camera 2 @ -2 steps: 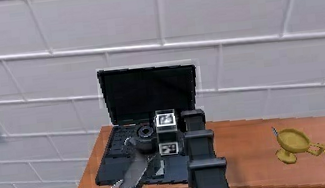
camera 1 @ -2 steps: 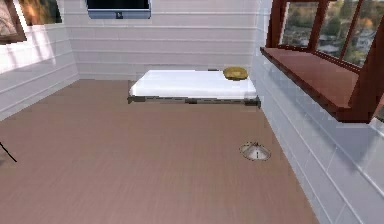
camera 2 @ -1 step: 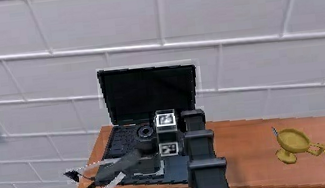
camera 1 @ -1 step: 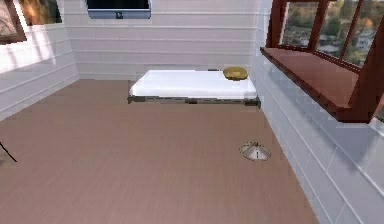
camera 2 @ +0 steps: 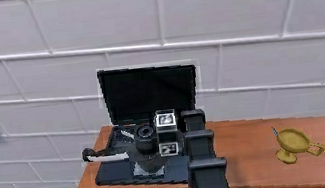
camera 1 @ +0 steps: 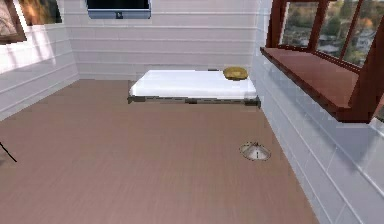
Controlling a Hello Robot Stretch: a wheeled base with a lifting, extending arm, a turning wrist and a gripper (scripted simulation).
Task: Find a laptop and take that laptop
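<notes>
Where the fingers reach: two thin fingers (camera 2: 112,160) stretch toward the arm side view's left, low over the laptop's flat base, left of centre in the frame.
Gripper (camera 2: 97,159): its dark round body sits just right of the fingers, in front of the screen's lower edge.
Hold: I cannot tell whether it holds anything, since the laptop lies on the desk right behind the far end.
Laptop (camera 2: 148,93): lid raised, dark screen facing the camera, at the middle of the arm side view, near the desk's left end.
White squares (camera 2: 165,119): two, with black marks, stacked just right of the gripper body.
Arm (camera 2: 203,163): dark square bar rising from the bottom edge, right of middle.
Desk (camera 2: 246,143): brown wood, across the lower part of the frame, against a white panelled wall (camera 2: 245,33).
Golden object (camera 2: 297,145): bowl-like, on the desk at lower right, well apart from the laptop.
Bed (camera 1: 190,84): low, white, at the forward view's upper centre, with a golden-brown round cushion (camera 1: 235,73) at its right end.
Window (camera 1: 320,40): red-brown frame and deep sill, forward view's upper right.
Round thing (camera 1: 255,152): small and pale, on the brown floor (camera 1: 130,160), right of centre.
</notes>
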